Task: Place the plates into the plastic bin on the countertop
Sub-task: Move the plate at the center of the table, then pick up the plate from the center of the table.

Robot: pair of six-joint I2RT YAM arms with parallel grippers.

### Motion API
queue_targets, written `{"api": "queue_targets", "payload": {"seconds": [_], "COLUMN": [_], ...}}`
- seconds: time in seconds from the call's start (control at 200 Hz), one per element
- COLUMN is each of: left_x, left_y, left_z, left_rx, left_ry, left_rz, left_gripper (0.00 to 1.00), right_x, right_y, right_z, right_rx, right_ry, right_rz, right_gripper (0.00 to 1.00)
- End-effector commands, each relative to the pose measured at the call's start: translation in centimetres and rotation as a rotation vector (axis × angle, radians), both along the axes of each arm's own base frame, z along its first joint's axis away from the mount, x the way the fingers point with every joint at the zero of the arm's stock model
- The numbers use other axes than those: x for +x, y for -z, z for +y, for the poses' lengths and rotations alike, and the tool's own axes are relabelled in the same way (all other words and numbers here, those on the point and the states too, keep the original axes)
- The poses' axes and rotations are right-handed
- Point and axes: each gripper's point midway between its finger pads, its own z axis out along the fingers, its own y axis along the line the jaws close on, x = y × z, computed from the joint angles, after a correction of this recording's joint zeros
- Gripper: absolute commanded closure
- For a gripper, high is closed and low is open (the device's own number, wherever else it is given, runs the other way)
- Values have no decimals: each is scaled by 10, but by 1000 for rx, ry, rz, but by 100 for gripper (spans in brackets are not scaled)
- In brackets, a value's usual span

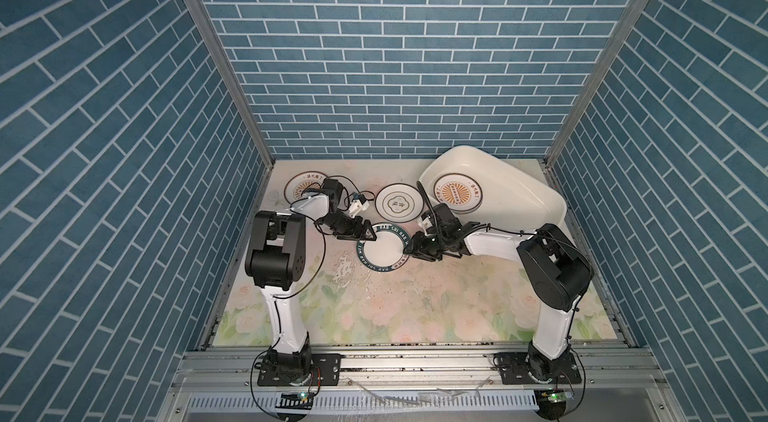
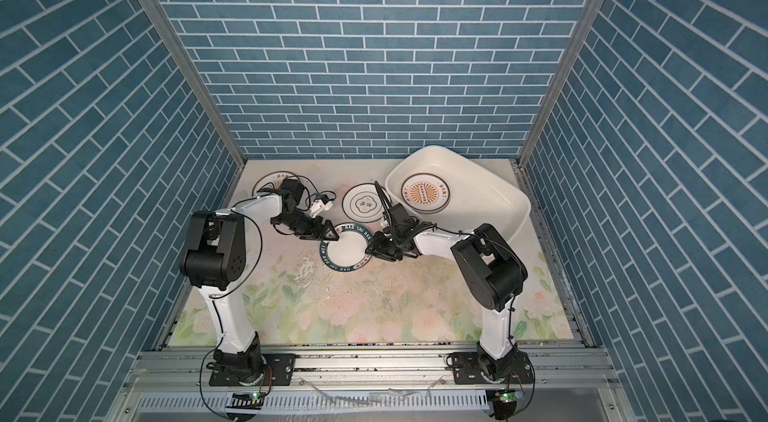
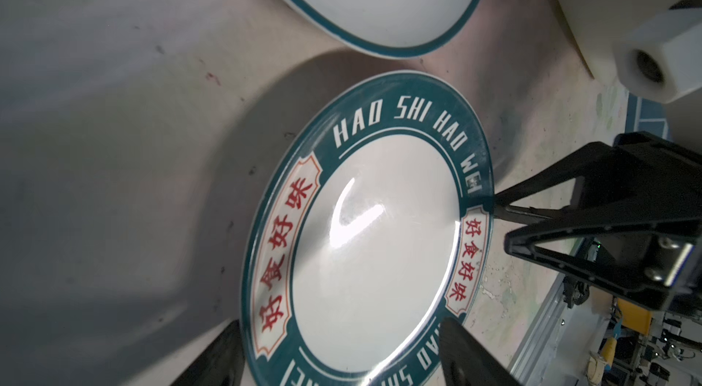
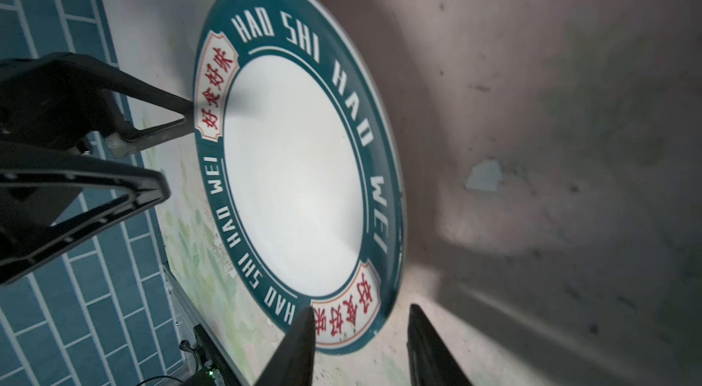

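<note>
Worktop: we saw a floral-print worktop [image 1: 415,308] with scuffed patches near the middle, boxed in by blue brick walls [image 1: 395,46].
Plastic bin: the plastic bin [image 1: 511,187] sat skewed at the far right of the worktop, open side up.
Plate in bin: one sunburst plate [image 1: 457,194] lay flat on the bin floor, toward the bin's left end.
Plates outside: we counted three on the worktop. The quatrefoil plate [image 1: 400,202] was just left of the bin. The far sunburst plate [image 1: 295,190] was at the far left, partly hidden by the left arm. The lettered plate [image 1: 382,249] was mid-worktop between the two arms, just in front of the quatrefoil plate.
Lettered plate detail: dark green rim with white "HAO SHI HAO WEI" and red characters in two cartouches. Both wrist views showed a broad shadow beside it. We could not tell whether it lay flat or was tipped up.
Left end effector: the left end effector [image 1: 368,235] stood wide at the plate's left rim. In the right wrist view one fingertip [image 4: 186,108] met the rim at a cartouche and the other sat off the plate.
Right end effector: the right end effector [image 1: 410,248] was narrow and straddled the right rim. We could not tell whether it pinched the rim.
</note>
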Motion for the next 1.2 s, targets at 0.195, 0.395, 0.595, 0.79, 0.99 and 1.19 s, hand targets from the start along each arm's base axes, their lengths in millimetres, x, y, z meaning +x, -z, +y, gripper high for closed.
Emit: {"api": "queue_targets", "payload": {"seconds": [0.195,0.395,0.595,0.79,0.99,1.19], "left_x": [-28,-30,-32,-33,-32,-32], "left_y": [-4,-3,0,2,3,1], "left_z": [-26,-27,-29,-30,-32,-34], "left_rx": [-21,-16,-31,-39,-52,-66], "left_ry": [107,107,102,101,90,92], "left_rz": [17,16,20,26,28,33], "left_gripper": [19,19,19,19,19,19], "right_x": [-7,-6,1,5,8,10], "right_y": [17,14,3,-5,-13,-25], "right_z": [-12,-4,10,18,25,32], "right_rx": [-45,51,155,217,263,306], "right_ry": [33,44,55,65,62,45], "right_rz": [12,-16,-45,-50,-52,-64], "right_gripper": [58,58,59,59,60,62]}}
